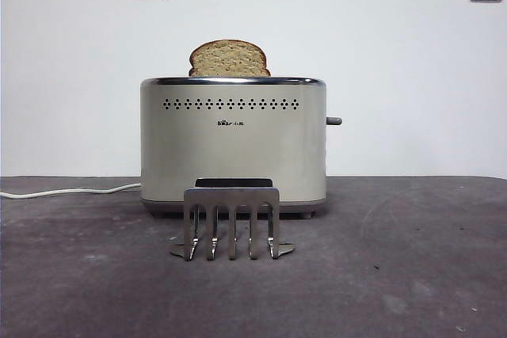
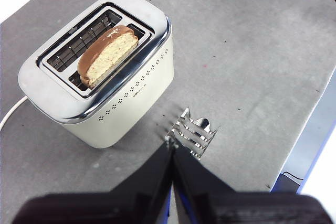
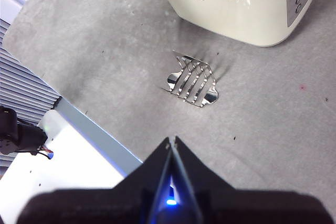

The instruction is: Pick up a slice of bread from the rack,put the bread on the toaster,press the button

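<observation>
While the slice of bread (image 1: 229, 58) stands upright in one slot of the toaster (image 1: 233, 144), its domed top above the chrome rim, the rack (image 1: 231, 222) sits bare on the desk (image 1: 396, 275) just at the toaster's 6 o'clock. The button (image 1: 333, 121) juts out at 3 o'clock. Left gripper (image 2: 171, 149) and right gripper (image 3: 171, 141) hover high, jaws pressed together, holding nothing.

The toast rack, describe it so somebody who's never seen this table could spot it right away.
Find the big cream toaster on the grey table, with a slice of bread standing in its slot. Right in front of it stands the rack, far shorter than the toaster. It is the only bare shiny metal piece: a flat top band, five prongs pointing down, a flat base, holding nothing.
</observation>
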### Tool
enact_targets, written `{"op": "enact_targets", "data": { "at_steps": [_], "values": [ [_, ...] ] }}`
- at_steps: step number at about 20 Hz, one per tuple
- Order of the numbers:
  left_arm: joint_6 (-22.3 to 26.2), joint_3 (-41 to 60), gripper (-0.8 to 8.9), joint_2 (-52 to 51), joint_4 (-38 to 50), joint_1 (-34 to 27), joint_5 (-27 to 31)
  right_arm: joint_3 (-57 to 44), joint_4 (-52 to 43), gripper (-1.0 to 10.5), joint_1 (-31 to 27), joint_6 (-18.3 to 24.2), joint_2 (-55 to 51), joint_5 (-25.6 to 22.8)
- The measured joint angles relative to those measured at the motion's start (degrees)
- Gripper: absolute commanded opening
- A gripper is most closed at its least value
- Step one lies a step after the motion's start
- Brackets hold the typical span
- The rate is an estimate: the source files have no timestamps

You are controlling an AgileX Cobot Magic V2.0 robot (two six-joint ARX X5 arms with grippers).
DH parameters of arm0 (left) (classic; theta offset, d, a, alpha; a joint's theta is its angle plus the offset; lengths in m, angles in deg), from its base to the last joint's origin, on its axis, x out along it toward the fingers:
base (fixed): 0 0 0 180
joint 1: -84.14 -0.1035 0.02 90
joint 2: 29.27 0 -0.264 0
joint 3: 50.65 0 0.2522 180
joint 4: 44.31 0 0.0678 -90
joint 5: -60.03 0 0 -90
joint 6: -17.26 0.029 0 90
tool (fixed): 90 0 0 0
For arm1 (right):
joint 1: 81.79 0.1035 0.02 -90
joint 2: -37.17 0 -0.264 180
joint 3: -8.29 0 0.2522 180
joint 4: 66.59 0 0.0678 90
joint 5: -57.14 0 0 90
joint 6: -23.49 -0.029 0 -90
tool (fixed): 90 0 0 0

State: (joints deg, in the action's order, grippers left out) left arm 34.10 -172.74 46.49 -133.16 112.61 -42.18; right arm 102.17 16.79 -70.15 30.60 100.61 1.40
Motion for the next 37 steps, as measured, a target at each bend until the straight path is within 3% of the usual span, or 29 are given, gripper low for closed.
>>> {"op": "enact_targets", "data": {
  "at_steps": [6,11,15,18,21,24,29,37],
  "values": [
    [0.11,0.02,-0.03,-0.66,2.08,-2.01,1.4,0.0,0.0,0.0,0.0,0.0,0.02,0.0],
    [0.15,0.28,-0.03,-8.94,20.55,-13.88,-5.35,0.0,-0.02,0.0,0.0,0.0,0.0,0.0],
    [0.22,3.69,-0.03,-16.63,29.44,-23.12,-5.99,0.0,-0.02,0.0,0.0,0.0,0.0,0.0],
    [0.24,17.22,-0.03,-25.97,42.95,-28.13,-5.35,0.0,-0.02,0.0,0.0,0.0,0.0,0.0],
    [0.22,36.68,-0.03,-37.07,58.66,-31.21,-0.11,0.0,-0.02,0.0,0.0,0.0,0.0,0.0],
    [-0.72,53.83,-0.03,-44.96,68.48,-32.98,3.54,0.0,-0.02,0.0,0.0,-0.02,0.0,0.0],
    [-2.54,75.84,-0.03,-55.06,72.46,-33.31,7.61,0.0,-0.02,0.0,0.0,0.0,0.0,0.0],
    [-3.08,96.43,-0.03,-66.36,73.46,-33.31,7.65,0.0,0.0,0.0,0.0,0.0,0.0,0.0]
  ]
}}
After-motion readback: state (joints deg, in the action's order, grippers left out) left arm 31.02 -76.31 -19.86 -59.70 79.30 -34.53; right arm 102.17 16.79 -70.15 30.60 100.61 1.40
